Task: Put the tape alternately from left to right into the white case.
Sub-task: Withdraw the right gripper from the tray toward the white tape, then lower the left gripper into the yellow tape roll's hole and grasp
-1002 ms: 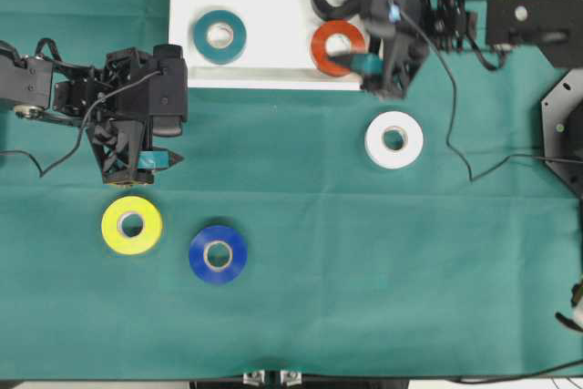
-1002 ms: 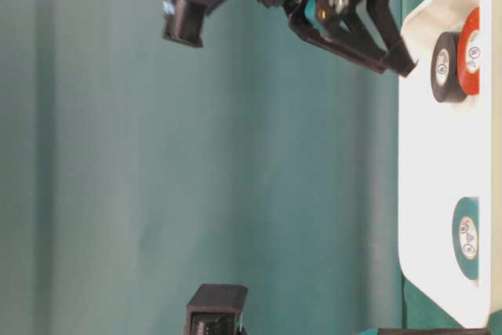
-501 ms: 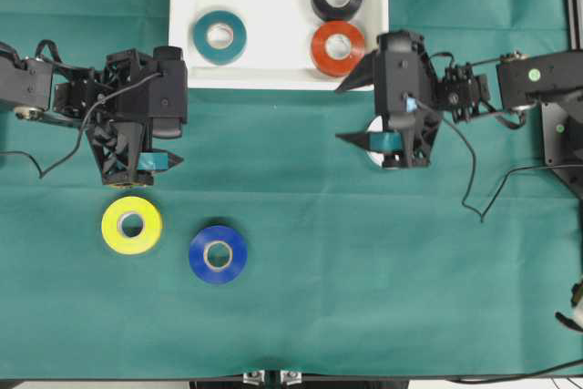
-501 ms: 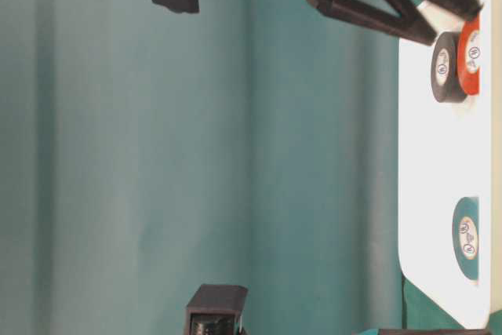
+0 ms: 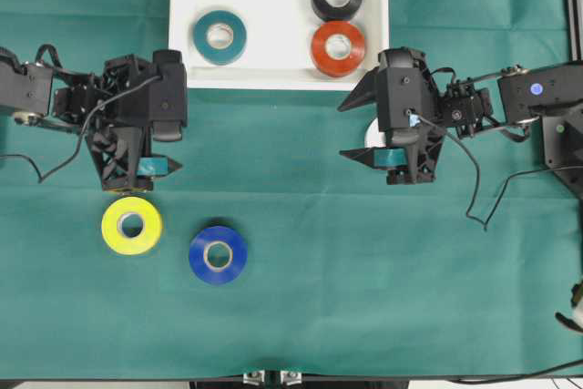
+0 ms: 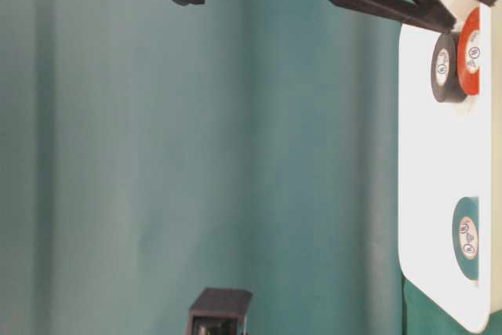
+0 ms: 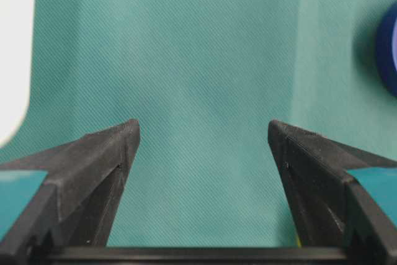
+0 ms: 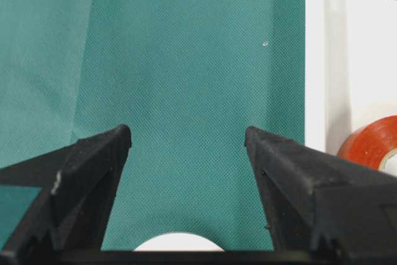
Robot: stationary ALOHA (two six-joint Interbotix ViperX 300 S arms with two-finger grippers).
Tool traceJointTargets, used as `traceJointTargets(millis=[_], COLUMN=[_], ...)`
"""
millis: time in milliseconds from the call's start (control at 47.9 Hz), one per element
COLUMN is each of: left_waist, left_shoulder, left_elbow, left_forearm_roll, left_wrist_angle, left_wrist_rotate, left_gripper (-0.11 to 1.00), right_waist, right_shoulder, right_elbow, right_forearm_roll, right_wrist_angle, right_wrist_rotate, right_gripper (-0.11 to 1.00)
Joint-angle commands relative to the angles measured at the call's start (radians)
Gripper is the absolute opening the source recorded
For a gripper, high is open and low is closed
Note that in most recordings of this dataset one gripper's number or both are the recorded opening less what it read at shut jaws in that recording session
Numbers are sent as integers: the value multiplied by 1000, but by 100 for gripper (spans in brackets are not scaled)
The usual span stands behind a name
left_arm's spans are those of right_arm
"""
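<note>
Three rolls are parked in the white case (image 5: 273, 52) (teal, black, red), so the left gripper (image 5: 146, 168), wide open and empty, is not yet above the yellow tape (image 5: 132, 225), needing a move toward the front, while the right gripper (image 5: 387, 157) is also empty-jawed

Green cloth (image 5: 364, 298) over table, faint creases

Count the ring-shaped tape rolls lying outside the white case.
3: glossy yellow tape roll and blue roll on the green cloth at lower left; white roll mostly hidden beneath the right gripper.
</note>
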Motion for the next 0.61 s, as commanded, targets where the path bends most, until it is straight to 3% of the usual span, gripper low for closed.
traceJointTargets(millis=[0,585], left_waist=[-31,-199], left_shoulder=[-31,-48], left_elbow=[-17,18], left_forearm_roll=[-2,-2], left_wrist_angle=[18,69], left_wrist_rotate=[-9,-176], left_gripper=[84,83], right_waist=[2,2], right_shoulder=[-17,11], right_elbow=[-9,-21], right_forearm_roll=[2,2], right_wrist_angle=[-9,-9], right_wrist_rotate=[2,2], right_gripper=[82,82])
